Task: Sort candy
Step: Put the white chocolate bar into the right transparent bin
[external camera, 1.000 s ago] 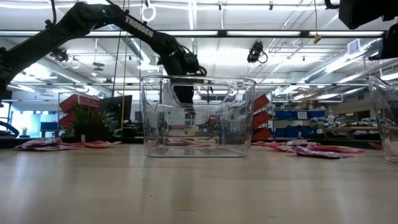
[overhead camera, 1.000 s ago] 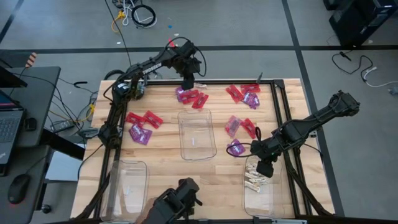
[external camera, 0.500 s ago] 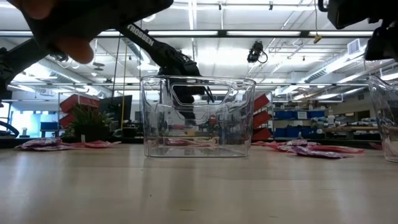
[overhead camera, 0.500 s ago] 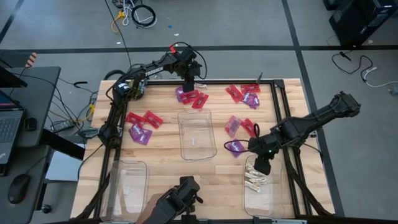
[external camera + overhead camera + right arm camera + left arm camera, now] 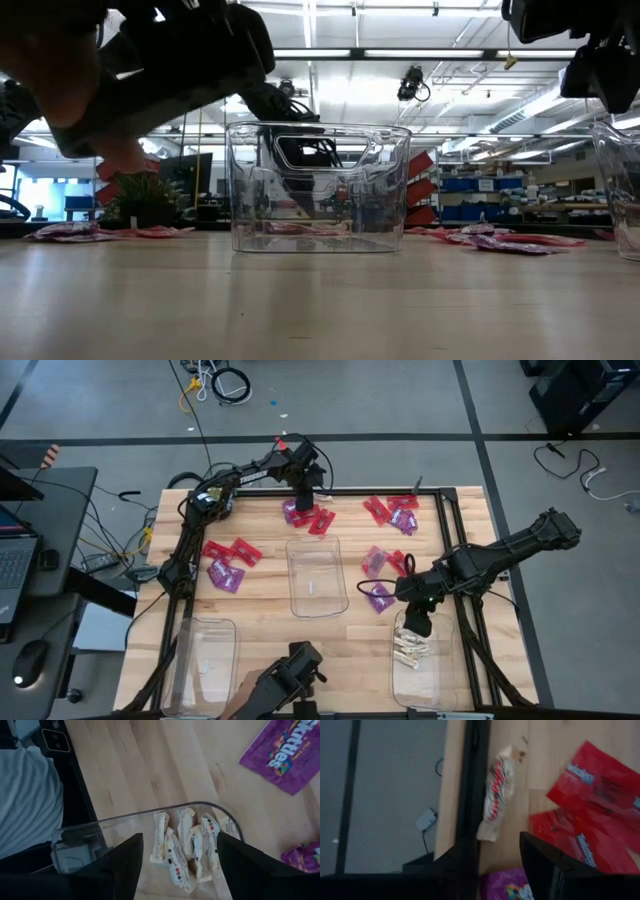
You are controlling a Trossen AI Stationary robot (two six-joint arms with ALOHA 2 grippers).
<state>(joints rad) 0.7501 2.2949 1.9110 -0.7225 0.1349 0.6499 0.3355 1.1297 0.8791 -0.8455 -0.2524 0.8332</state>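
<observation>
Now, left gripper (image 5: 302, 493): hovering over far-edge red packets (image 5: 320, 520), fingers parted, empty.
Right gripper (image 5: 176, 854): hanging over bin (image 5: 415, 660) of cream candies (image 5: 187, 847), fingers spread, empty.

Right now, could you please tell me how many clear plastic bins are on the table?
3: one at the table's middle, one at the near left corner, one at the near right holding cream candies.

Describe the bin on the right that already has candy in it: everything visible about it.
The right bin is a clear plastic rectangle with rounded corners, standing upright at the table's near right corner. Several whitish-cream wrapped candies lie piled at its far end; the rest looks bare. The right gripper hovers open above that end, touching nothing.
</observation>
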